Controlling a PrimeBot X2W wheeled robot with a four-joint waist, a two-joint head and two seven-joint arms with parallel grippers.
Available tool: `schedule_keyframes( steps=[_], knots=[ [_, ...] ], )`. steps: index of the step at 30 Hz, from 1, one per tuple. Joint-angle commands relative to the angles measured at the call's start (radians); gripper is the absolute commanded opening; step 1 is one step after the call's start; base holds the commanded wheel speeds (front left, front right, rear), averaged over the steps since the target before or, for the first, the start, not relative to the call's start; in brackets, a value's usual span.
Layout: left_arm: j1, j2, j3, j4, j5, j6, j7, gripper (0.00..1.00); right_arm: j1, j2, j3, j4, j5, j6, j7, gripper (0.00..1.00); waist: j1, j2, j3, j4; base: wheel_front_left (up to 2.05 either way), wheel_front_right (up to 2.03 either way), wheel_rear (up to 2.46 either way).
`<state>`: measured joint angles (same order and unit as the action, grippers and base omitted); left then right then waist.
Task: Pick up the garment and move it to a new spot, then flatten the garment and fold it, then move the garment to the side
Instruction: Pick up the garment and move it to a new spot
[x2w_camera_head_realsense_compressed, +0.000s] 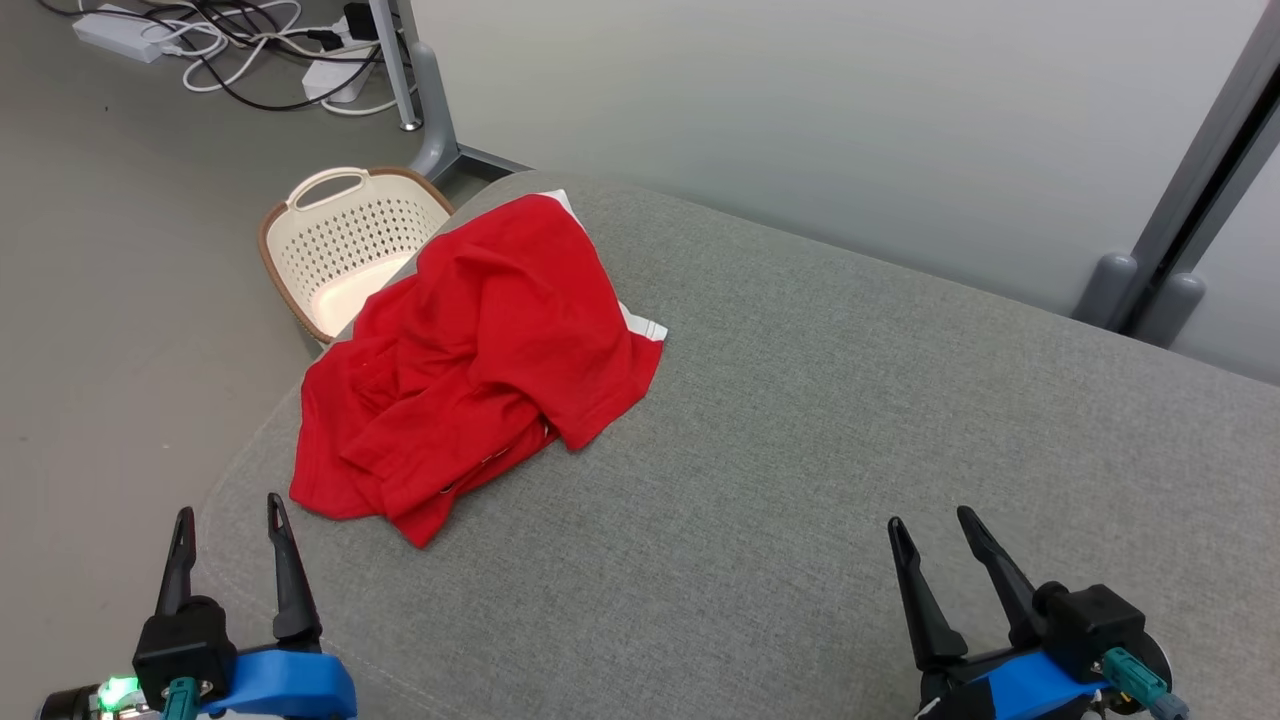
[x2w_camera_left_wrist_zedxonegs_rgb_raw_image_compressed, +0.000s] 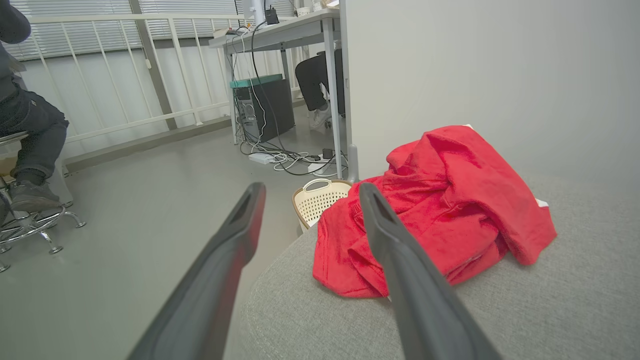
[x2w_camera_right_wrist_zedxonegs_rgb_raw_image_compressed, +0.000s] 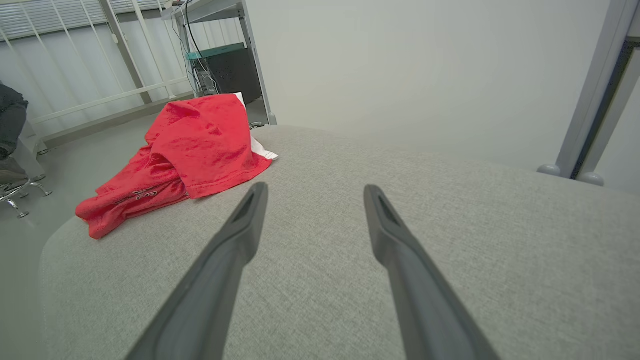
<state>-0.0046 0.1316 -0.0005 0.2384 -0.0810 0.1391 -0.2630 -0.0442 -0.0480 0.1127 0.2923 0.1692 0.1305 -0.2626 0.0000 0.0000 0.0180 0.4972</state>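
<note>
Left tool (x2w_camera_head_realsense_compressed: 229, 505), right tool (x2w_camera_head_realsense_compressed: 929, 515) gape near grey, perhaps sofa, cushion (x2w_camera_head_realsense_compressed: 800, 450).

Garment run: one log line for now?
phase: pre-grasp | garment: red, crumpled, on cushion, left end | left gripper: open, empty | right gripper: open, empty | basket: floor, beside cushion

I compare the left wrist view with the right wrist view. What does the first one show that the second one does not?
The left wrist view adds a cream perforated plastic basket on the floor beyond the cushion edge, and the open left end effector. The right wrist view adds a slanted grey metal post with rounded feet, and the open right end effector. Both share the crumpled red fabric garment lying on the grey woven cushion, and the white railing.
</note>
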Motion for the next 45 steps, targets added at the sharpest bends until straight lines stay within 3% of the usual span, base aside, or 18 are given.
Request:
schedule_keyframes(
  steps=[1,10,20,29,37,45],
  knots=[
    [-0.017,0.002,0.004,0.003,-0.005,-0.006,-0.003,1.0,-0.007,-0.004,-0.003,0.0,-0.005,0.0,-0.004,1.0,0.0,0.0,0.001,-0.002,0.0,0.0,0.0],
    [-0.192,0.011,0.063,0.021,-0.059,-0.047,-0.003,1.0,-0.051,-0.004,-0.015,-0.031,-0.068,0.0,-0.004,1.0,0.0,0.0,0.102,-0.094,0.0,0.0,0.0],
    [-0.49,0.087,0.144,0.116,-0.096,-0.116,-0.003,1.0,-0.131,-0.005,-0.055,-0.126,-0.159,0.0,0.013,1.0,0.0,0.0,0.275,-0.243,0.0,0.0,0.0],
    [-0.704,0.168,0.157,0.372,-0.118,-0.182,0.01,1.0,-0.145,-0.004,-0.086,-0.252,-0.207,0.0,0.059,1.0,0.0,0.0,0.398,-0.324,0.0,0.0,0.0],
    [-0.842,0.244,0.116,0.643,-0.116,-0.227,0.12,1.0,-0.142,-0.004,-0.103,-0.33,-0.223,0.0,0.088,1.0,0.0,0.0,0.464,-0.357,0.0,0.0,0.0],
    [-0.902,0.248,0.07,0.819,-0.133,-0.255,0.255,1.0,-0.132,-0.004,-0.099,-0.34,-0.218,0.0,0.091,1.0,0.0,0.0,0.474,-0.352,0.0,0.0,0.0]
  ],
)
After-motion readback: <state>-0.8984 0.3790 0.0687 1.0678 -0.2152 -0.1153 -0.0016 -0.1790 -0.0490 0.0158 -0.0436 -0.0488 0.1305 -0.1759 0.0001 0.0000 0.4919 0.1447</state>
